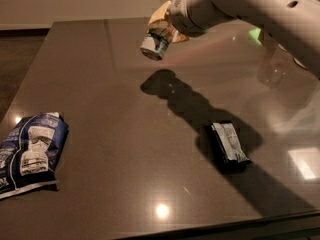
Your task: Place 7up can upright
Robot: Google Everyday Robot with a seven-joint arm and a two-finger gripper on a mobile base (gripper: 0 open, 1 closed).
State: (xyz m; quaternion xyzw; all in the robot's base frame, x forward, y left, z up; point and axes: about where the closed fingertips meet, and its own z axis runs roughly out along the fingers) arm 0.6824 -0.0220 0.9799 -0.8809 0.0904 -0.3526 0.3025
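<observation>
The 7up can (156, 42) is a small silver can with green markings. It hangs tilted in the air above the far middle of the dark table (115, 134), its silver end pointing down and to the left. My gripper (165, 28) is shut on the 7up can from above and behind, at the end of the white arm that comes in from the upper right. The can's shadow lies on the table just below it.
A dark blue snack bag (30, 151) lies at the table's left edge. A small dark packet (229, 145) lies right of centre. The table's front edge runs along the bottom. A green reflection shows at the far right.
</observation>
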